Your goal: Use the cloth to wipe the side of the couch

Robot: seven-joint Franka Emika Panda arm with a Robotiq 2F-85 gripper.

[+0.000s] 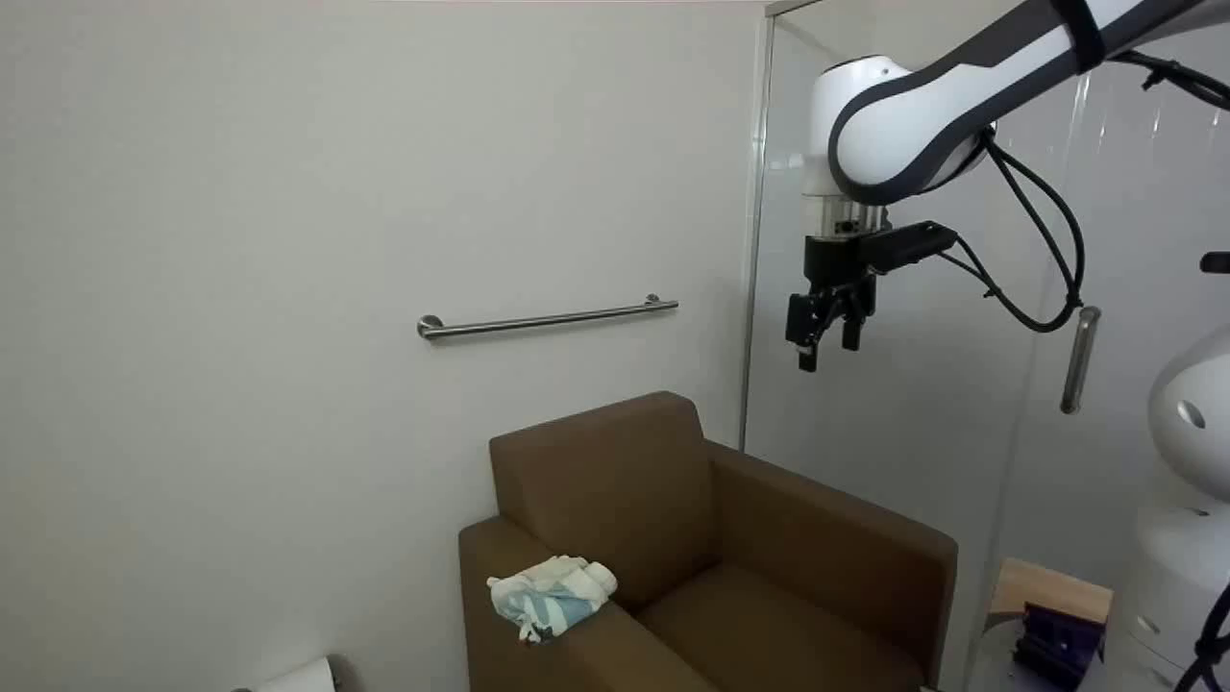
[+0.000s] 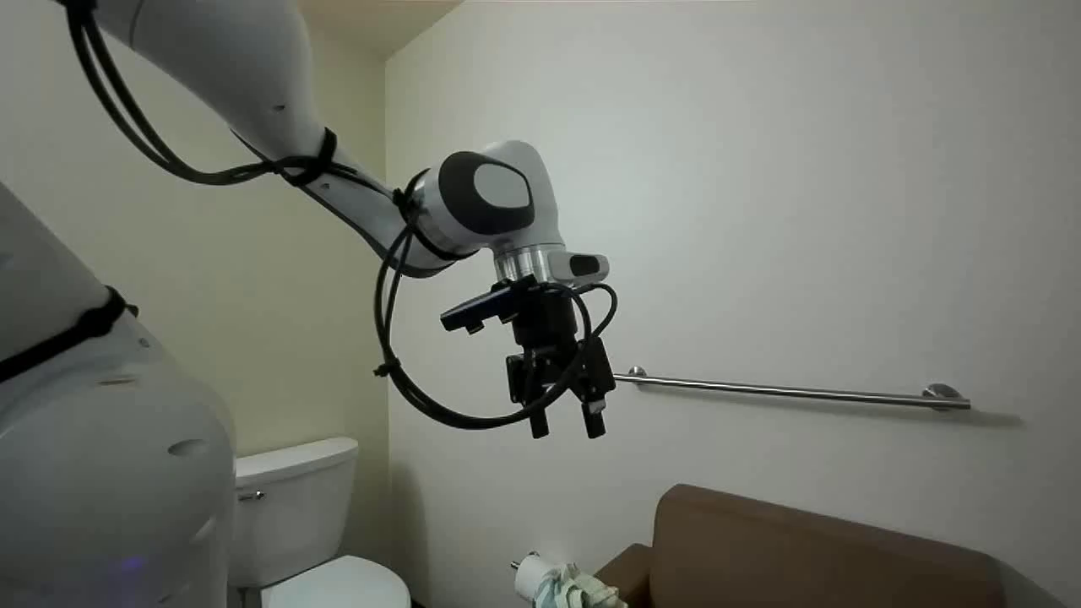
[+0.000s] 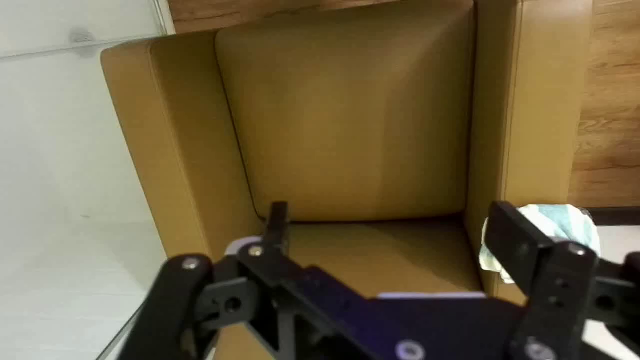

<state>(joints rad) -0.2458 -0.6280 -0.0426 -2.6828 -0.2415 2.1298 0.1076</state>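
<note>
The brown couch [image 1: 605,471] stands against the wall below the arm; its backrest also shows in an exterior view [image 2: 802,557], and its seat, back and armrests fill the wrist view [image 3: 350,115]. The crumpled white and light-blue cloth [image 1: 553,596] lies on top of one armrest; it shows at the bottom edge of an exterior view [image 2: 578,591] and on the right in the wrist view [image 3: 567,222], partly hidden by a finger. My gripper [image 1: 829,350] is open, empty and points down, high above the couch, in both exterior views [image 2: 567,427] and the wrist view [image 3: 389,212].
A metal bar [image 1: 553,320] is fixed to the wall above the couch. A glossy panel [image 1: 894,423] with a metal handle [image 1: 1081,360] stands beside the far armrest. A toilet [image 2: 296,498] and a paper roll [image 2: 532,576] are in an exterior view.
</note>
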